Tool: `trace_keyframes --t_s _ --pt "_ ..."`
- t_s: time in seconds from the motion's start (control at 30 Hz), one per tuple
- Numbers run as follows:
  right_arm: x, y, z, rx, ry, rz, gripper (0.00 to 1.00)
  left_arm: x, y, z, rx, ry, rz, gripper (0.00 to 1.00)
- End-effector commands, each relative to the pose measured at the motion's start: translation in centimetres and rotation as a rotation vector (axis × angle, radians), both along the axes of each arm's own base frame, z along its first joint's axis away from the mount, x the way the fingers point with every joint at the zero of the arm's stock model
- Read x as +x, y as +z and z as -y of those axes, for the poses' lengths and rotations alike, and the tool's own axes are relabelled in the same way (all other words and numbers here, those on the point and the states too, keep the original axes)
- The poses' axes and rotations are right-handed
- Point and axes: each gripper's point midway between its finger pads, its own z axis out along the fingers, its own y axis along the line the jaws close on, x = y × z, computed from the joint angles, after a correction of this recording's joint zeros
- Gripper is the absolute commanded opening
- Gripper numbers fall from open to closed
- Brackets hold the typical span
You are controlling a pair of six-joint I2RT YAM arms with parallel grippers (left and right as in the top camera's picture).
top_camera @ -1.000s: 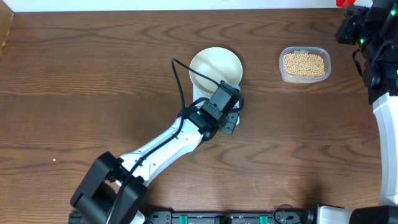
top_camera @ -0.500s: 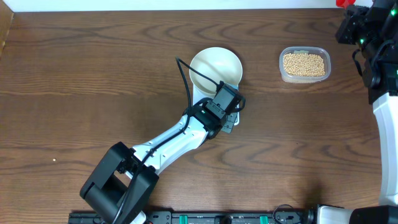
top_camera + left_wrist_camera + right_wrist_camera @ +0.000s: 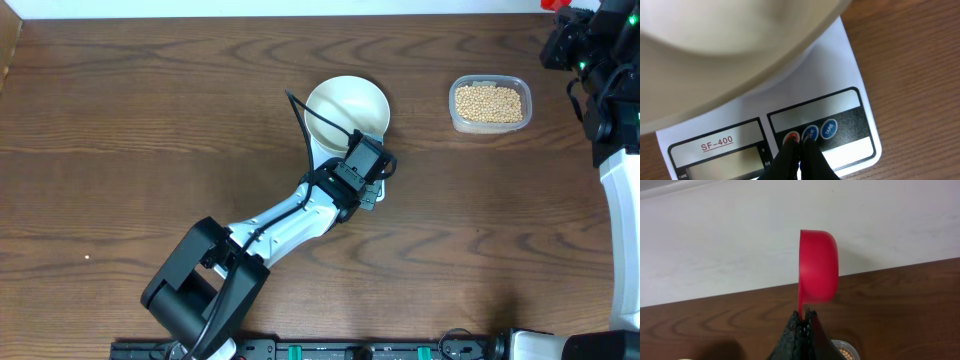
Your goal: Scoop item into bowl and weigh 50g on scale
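The white bowl [image 3: 346, 108] sits on the white scale [image 3: 850, 80], and it looks empty from overhead. My left gripper [image 3: 800, 141] is shut and empty, its tips touching the scale's button panel at the red button [image 3: 791, 137]. From overhead, the left gripper [image 3: 372, 184] covers the scale's near end. The beans [image 3: 488, 102] fill a clear tub at the right. My right gripper [image 3: 803, 313] is shut on the handle of a red scoop [image 3: 818, 273], held high at the far right corner [image 3: 556, 5]. The scoop is turned on its side.
The clear plastic tub [image 3: 489, 126] stands right of the bowl on the wooden table. The right arm [image 3: 610, 110] runs along the right edge. The scale's grey display [image 3: 722, 165] reads nothing I can make out. A white wall [image 3: 740, 235] is behind the table.
My left arm has pushed a little further toward the scale, its base link swinging right. The right arm, bowl and tub have not moved.
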Motion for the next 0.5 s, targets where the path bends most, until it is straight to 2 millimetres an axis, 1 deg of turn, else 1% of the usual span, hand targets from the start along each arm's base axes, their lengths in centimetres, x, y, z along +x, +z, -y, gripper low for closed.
trace_keyframes --t_s 0.0,0.07,0.1,0.13,0.23,0.47 --pt "0.2 1.0 0.0 -0.009 0.009 0.023 0.01 -0.2 -1.7 -0.7 0.047 0.017 -0.015 0.07" --pt "0.2 1.0 0.0 -0.009 0.009 0.024 0.01 -0.2 -2.1 -0.7 0.05 0.017 -0.02 0.07" --pt "0.2 1.0 0.0 -0.009 0.009 0.024 0.01 -0.1 -2.1 -0.6 0.048 0.017 -0.017 0.06" --pt "0.2 1.0 0.0 -0.009 0.009 0.024 0.01 0.0 -2.1 -0.6 0.045 0.017 -0.013 0.07" --pt "0.2 1.0 0.0 -0.009 0.009 0.024 0.01 0.1 -2.0 -0.4 0.038 0.017 -0.006 0.07" --pt "0.2 1.0 0.1 -0.009 0.008 0.024 0.01 0.0 -2.7 -0.5 0.049 0.017 -0.018 0.07"
